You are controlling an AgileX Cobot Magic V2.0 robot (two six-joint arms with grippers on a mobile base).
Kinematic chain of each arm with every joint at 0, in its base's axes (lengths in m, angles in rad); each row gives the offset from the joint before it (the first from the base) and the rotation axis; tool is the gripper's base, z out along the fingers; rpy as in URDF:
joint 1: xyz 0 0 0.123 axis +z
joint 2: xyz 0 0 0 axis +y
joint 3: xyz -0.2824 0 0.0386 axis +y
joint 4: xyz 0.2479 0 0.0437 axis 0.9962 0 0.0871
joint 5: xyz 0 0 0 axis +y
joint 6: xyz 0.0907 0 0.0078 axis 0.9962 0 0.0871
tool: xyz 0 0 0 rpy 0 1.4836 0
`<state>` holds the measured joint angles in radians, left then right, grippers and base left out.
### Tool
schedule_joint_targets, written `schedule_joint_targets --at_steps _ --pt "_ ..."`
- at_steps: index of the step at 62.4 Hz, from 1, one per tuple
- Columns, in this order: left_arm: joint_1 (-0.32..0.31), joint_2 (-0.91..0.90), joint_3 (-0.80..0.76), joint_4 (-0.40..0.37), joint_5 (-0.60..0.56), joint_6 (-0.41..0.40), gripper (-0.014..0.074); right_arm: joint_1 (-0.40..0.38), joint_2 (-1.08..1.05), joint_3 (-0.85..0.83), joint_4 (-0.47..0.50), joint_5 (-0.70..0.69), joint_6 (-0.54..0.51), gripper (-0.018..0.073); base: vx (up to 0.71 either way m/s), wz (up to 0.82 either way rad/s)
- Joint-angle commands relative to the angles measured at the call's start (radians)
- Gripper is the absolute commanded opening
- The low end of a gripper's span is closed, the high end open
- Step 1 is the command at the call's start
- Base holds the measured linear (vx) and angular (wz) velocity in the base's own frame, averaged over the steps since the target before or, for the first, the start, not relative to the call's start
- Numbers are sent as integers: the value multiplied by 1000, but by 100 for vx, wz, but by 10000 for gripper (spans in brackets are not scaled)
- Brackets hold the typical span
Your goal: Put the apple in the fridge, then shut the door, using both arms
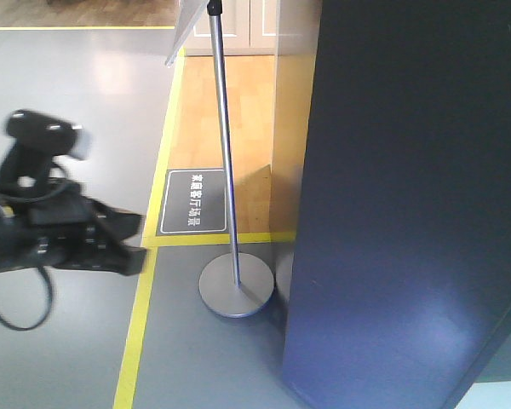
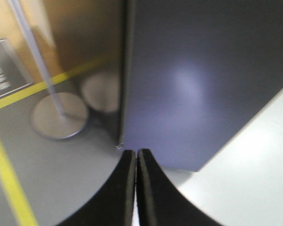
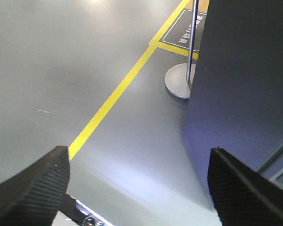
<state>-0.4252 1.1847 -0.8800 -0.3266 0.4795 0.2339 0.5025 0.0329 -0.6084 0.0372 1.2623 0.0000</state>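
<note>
A tall dark grey fridge door (image 1: 409,213) fills the right of the front view, seen from its flat outer side; the fridge's inside is hidden. The door also shows in the left wrist view (image 2: 198,80) and the right wrist view (image 3: 245,80). The apple is not in view. My left arm is blurred at the left of the front view, its gripper (image 1: 128,243) pointing toward the door. In its wrist view the left gripper (image 2: 136,153) is shut and empty, aimed at the door's lower edge. My right gripper (image 3: 137,150) is open wide and empty, above the grey floor left of the door.
A sign stand with a metal pole and round base (image 1: 234,290) stands just left of the door, and also shows in the left wrist view (image 2: 59,115). Yellow floor tape (image 1: 136,332) and a black floor label (image 1: 193,202) lie beside a wooden floor area (image 1: 238,111).
</note>
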Motion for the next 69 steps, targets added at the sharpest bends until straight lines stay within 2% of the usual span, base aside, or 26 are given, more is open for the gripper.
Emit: schedule_joint_targets --at_steps 1,7,13,25,33,48,65,69 --pt "57 -55 -3 20 -59 -13 -6 -2 19 -22 -64 -88 17 561 0 0" --pt "104 -72 10 52 -44 -13 -6 -2 47 -22 -183 -82 116 503 0 0" --pt "127 -73 9 96 -24 -13 -6 -2 113 -22 -286 -77 188 386 0 0" --pt "127 -73 9 116 -15 -13 -6 -2 294 -22 -312 -188 181 103 0 0" --pt "127 -73 9 116 -15 -13 -6 -2 428 -23 -314 -268 181 -15 0 0" --pt "127 -73 9 116 -17 -13 -6 -2 682 -67 -366 -376 198 -7 0 0" --pt "127 -73 9 116 -17 -13 -6 -4 914 -256 -367 -431 223 -3 0 0" --pt "127 -73 9 116 -17 -13 -6 -35 955 -307 -362 -438 223 -3 0 0"
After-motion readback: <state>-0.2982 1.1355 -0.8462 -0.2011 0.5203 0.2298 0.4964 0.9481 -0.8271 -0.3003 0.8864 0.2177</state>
